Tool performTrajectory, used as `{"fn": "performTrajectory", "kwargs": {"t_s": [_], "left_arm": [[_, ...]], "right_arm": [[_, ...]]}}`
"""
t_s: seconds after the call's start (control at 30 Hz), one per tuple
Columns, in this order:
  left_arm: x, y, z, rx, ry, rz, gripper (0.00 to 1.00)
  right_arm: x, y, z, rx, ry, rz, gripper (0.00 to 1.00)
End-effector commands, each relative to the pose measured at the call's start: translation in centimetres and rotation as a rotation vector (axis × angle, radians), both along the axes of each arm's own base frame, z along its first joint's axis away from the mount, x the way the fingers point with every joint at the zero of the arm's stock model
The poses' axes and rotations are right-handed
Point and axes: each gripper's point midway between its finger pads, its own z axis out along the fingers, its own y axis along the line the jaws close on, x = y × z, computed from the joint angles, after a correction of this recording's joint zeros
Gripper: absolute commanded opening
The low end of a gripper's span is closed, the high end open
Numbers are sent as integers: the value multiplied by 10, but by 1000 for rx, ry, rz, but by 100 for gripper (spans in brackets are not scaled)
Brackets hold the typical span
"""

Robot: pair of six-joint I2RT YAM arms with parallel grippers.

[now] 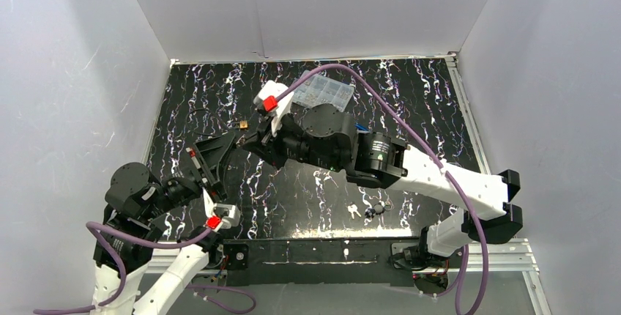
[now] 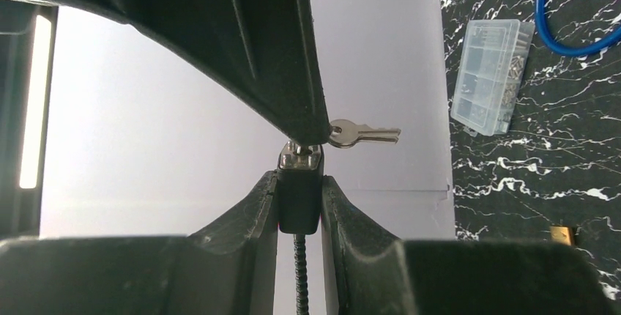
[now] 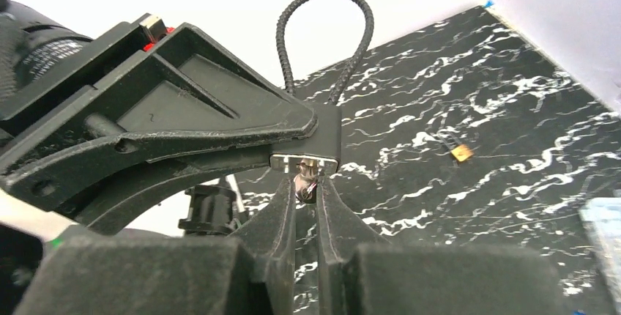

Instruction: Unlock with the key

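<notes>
Gripping the black lock [image 2: 299, 209] narrowly in the left claw [image 2: 299, 182], metal face pointing sideways toward the right claw, cable [image 2: 299, 286] looping out on the opposite side. Pinching the key [image 3: 305, 177] almost shut in the right claw [image 3: 306, 187], straight ahead of its tips, long axis seemingly in line with the fingers and aimed into that face, so likely a twist about that line from the nearer right arm. Cannot see blade or keyhole, hidden between fingers and lock, nor judge the depth of seating; only a spare key [image 2: 364, 134] jutting sideways beside the tip.
</notes>
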Motion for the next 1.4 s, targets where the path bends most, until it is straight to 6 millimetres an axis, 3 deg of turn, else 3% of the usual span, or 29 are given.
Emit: {"fn": "performTrajectory", "kwargs": {"t_s": [0.0,0.23,0.37,0.4,0.57,0.77,0.9,1.1,1.2,1.37], "left_arm": [[-22,-11,36,-2,-236,-114,0],[-22,-14,32,13,-254,-128,0],[-22,-13,30,16,-253,-124,0],[-21,-13,30,15,-250,-121,0],[-16,-12,26,3,-197,-103,0],[-14,-11,23,4,-170,-96,0],[-15,-12,23,13,-178,-101,0],[-17,-11,22,14,-171,-102,0],[-19,-9,17,4,-44,-97,0],[-31,-4,-2,-50,544,-33,0]], "right_arm": [[2,-7,34,197,166,32,1],[2,-12,36,220,241,82,1],[1,-25,46,256,286,122,1],[1,-30,50,269,284,126,4],[3,-57,70,271,180,95,32],[2,-84,86,283,94,70,46],[2,-85,83,269,101,68,47],[1,-70,66,214,141,99,48],[1,-67,58,176,110,111,49],[-2,-72,54,123,-8,143,48]]}}
